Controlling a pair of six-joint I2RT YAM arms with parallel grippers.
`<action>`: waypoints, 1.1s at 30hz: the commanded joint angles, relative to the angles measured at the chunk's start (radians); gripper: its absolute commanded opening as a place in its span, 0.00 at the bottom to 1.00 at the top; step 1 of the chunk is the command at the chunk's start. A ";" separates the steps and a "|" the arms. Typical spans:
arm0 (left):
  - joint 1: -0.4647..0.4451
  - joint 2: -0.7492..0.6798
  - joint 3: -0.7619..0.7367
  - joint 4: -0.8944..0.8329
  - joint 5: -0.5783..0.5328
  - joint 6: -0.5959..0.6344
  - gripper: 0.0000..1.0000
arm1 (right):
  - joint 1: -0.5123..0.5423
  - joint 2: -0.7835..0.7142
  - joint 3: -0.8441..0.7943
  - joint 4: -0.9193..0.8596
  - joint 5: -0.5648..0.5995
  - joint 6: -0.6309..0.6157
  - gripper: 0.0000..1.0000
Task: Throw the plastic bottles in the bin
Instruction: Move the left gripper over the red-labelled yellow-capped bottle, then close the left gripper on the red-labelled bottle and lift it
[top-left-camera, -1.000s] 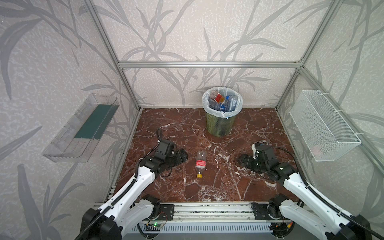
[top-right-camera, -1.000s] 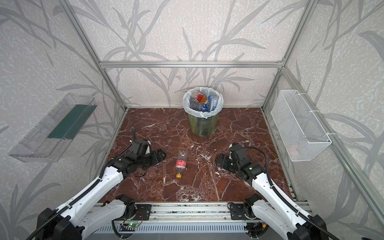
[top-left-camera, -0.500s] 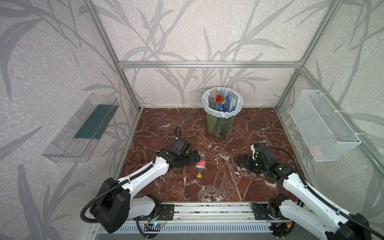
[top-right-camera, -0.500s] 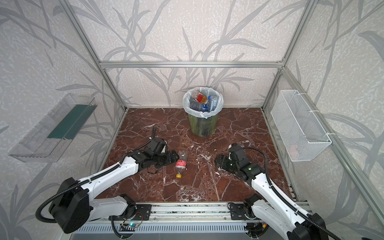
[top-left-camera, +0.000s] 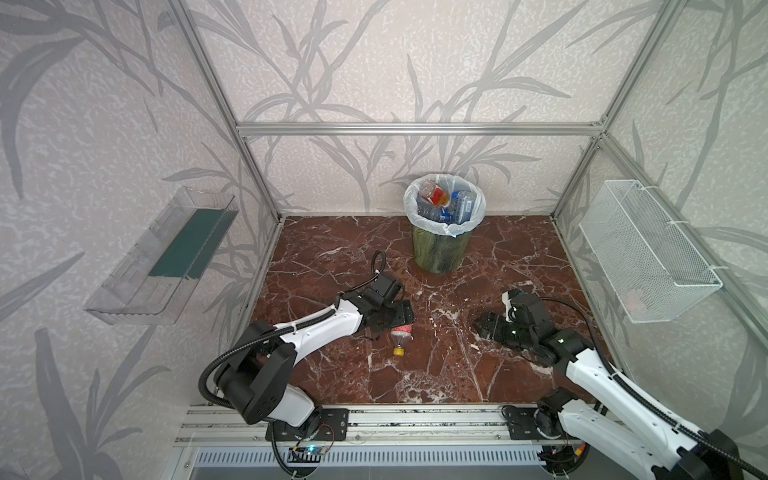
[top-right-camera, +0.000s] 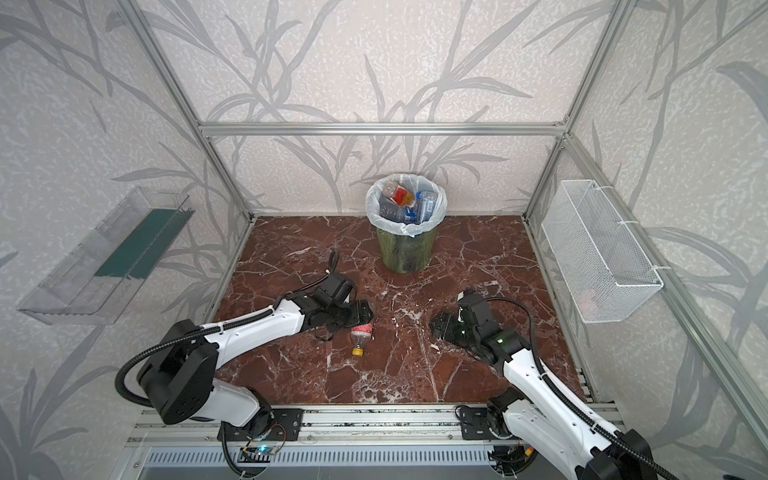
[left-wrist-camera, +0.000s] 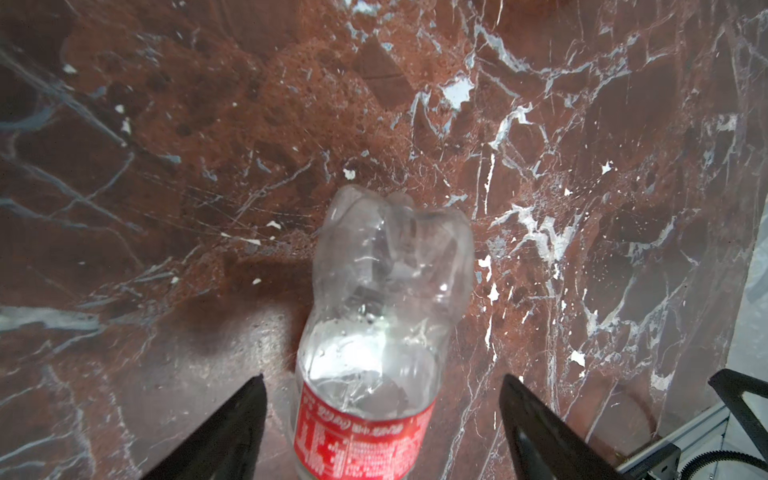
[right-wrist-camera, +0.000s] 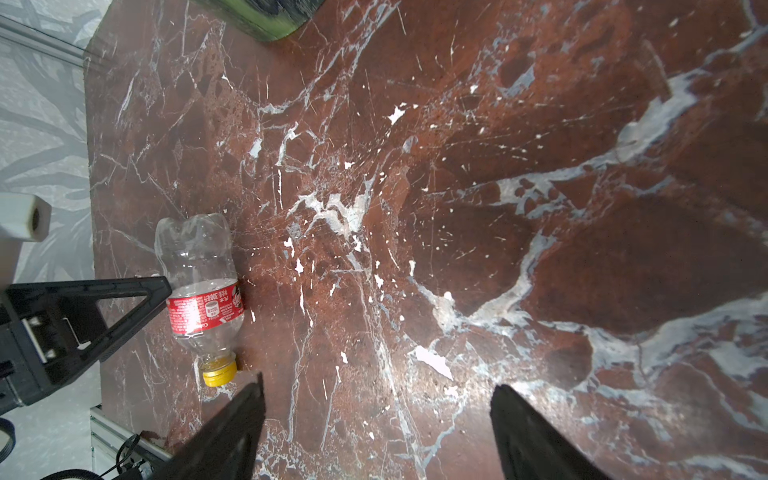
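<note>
One clear plastic bottle (top-left-camera: 401, 333) with a red label and a yellow cap lies on the red marble floor in both top views (top-right-camera: 360, 331), cap toward the front. My left gripper (top-left-camera: 405, 316) is low over its far half. In the left wrist view the bottle (left-wrist-camera: 374, 316) lies between the open jaws of the left gripper (left-wrist-camera: 382, 378), with floor showing on both sides. My right gripper (top-left-camera: 482, 328) rests open near the floor to the right, and in the right wrist view (right-wrist-camera: 378, 380) it has nothing between its fingers. The green bin (top-left-camera: 440, 253) at the back holds several bottles (top-left-camera: 442, 203).
A white wire basket (top-left-camera: 648, 253) hangs on the right wall and a clear tray (top-left-camera: 162, 257) on the left wall. A metal rail (top-left-camera: 374, 419) runs along the front edge. The right wrist view shows the bottle (right-wrist-camera: 203, 291) and a left finger (right-wrist-camera: 124, 291) beside it.
My left arm has swung right and forward from the left of the floor until its jaws straddle the lying bottle. The bottle and my right arm have stayed put.
</note>
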 joint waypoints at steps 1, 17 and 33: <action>-0.008 0.031 0.032 0.006 -0.022 0.016 0.87 | 0.003 -0.014 -0.012 0.008 -0.003 -0.001 0.85; -0.012 0.090 0.035 -0.001 -0.032 0.038 0.70 | 0.004 0.001 -0.024 0.028 -0.002 -0.008 0.84; -0.011 -0.030 -0.071 -0.030 -0.071 0.034 0.59 | 0.004 0.011 -0.030 0.050 -0.007 0.001 0.83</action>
